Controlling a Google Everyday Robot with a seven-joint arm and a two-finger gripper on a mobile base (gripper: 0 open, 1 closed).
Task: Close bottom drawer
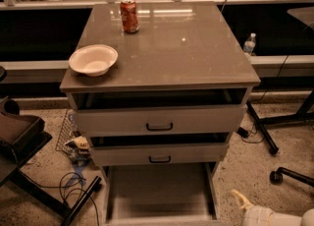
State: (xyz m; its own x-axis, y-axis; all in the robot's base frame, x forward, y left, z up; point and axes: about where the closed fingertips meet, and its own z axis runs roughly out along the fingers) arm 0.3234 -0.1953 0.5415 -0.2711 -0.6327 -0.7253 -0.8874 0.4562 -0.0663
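Note:
The grey cabinet [196,48] has all three drawers pulled out. The bottom drawer [159,193] is pulled out the farthest, its empty floor facing up. Its front lies at the lower edge of the view and its handle is out of view. The middle drawer [159,154] and the top drawer [159,120] above it stand out a little, each with a black handle. My gripper [240,201] is at the bottom right, low beside the bottom drawer's right side and apart from it. Only one pale finger and part of the white wrist show.
A red can [129,15] and a white bowl [93,59] stand on the cabinet top. A water bottle [249,43] stands behind on the right. Chair legs with a caster [275,176] are on the right floor. A black stand [19,136], cables [71,188] and clutter lie on the left.

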